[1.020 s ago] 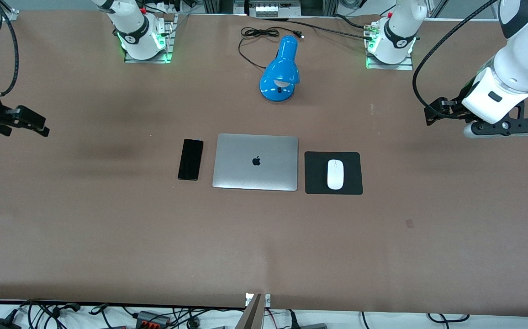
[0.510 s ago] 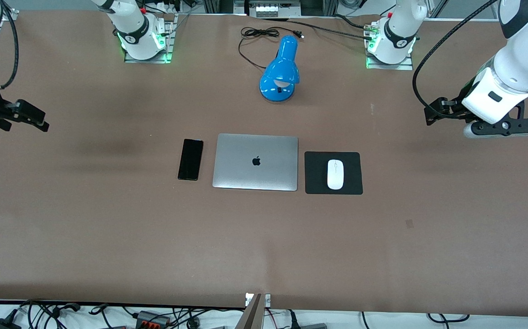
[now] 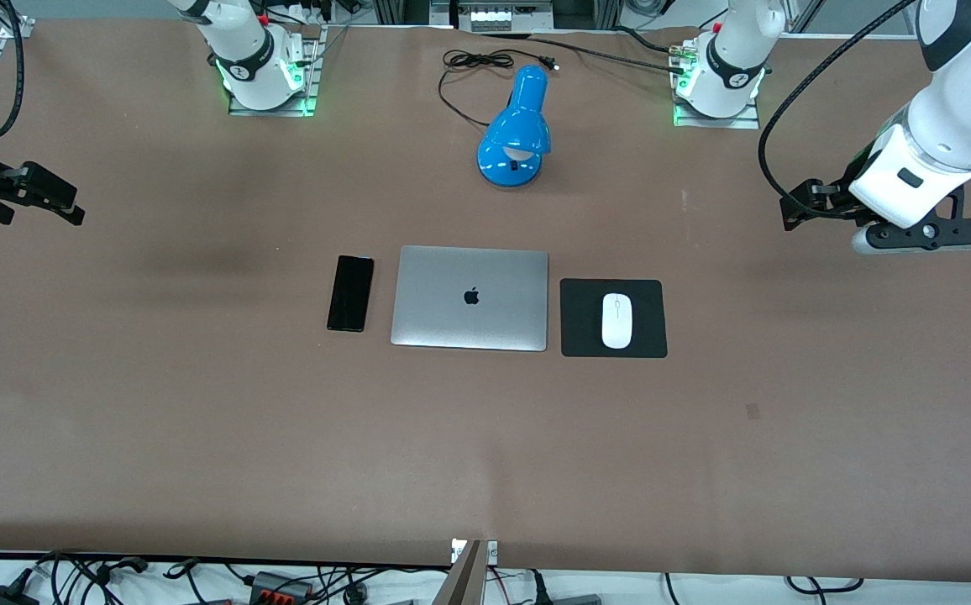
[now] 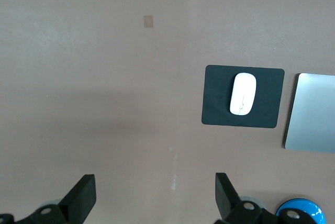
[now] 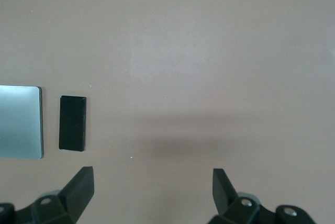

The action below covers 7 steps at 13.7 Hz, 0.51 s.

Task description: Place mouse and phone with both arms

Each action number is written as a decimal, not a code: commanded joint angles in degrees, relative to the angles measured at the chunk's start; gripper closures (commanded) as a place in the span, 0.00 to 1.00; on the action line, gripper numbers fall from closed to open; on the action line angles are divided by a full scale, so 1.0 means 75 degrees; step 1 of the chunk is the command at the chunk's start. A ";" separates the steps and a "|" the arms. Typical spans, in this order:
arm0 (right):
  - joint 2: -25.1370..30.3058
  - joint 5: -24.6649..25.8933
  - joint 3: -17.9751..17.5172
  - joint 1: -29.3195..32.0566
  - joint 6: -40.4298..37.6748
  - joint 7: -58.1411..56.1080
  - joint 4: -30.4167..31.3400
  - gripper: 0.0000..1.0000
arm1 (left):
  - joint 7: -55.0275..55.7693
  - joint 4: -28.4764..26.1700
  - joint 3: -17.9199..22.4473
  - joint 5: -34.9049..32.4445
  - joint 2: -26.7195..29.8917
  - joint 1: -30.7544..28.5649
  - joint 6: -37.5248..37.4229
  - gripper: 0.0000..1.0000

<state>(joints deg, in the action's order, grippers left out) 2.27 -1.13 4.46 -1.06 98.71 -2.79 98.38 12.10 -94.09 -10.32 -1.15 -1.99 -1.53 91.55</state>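
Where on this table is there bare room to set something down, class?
Bare: the wide strip nearer the front camera than the phone, laptop and mouse pad, plus both table ends. Crowded: that middle row, and around the blue lamp.

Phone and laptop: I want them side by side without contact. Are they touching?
Apart. The front view shows a strip of bare table between the phone and the laptop; the right wrist view shows the same gap.

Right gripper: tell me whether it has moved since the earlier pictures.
Yes. The right gripper has shifted up the front view, away from the phone.
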 commanded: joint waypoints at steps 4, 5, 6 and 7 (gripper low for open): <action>0.0202 0.0081 -0.0056 -0.0011 -0.0083 -0.0050 0.0172 0.00 | -0.0441 0.0217 0.0053 0.0142 -0.0109 -0.0031 -0.0148 0.00; 0.0213 0.0081 -0.0056 -0.0011 -0.0072 -0.0050 0.0172 0.00 | -0.0430 0.0217 0.0064 0.0142 -0.0109 -0.0031 -0.0148 0.00; 0.0213 0.0092 -0.0056 -0.0011 -0.0072 -0.0062 0.0172 0.00 | -0.0430 0.0217 0.0064 0.0153 -0.0109 -0.0031 -0.0148 0.00; 0.0213 0.0093 -0.0056 -0.0011 -0.0072 -0.0062 0.0172 0.00 | -0.0430 0.0217 0.0053 0.0154 -0.0109 -0.0042 -0.0160 0.00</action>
<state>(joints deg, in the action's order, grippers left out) 2.27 -1.13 4.27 -1.12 98.29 -2.79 98.38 10.44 -94.09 -10.07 -1.15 -2.07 -1.59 91.55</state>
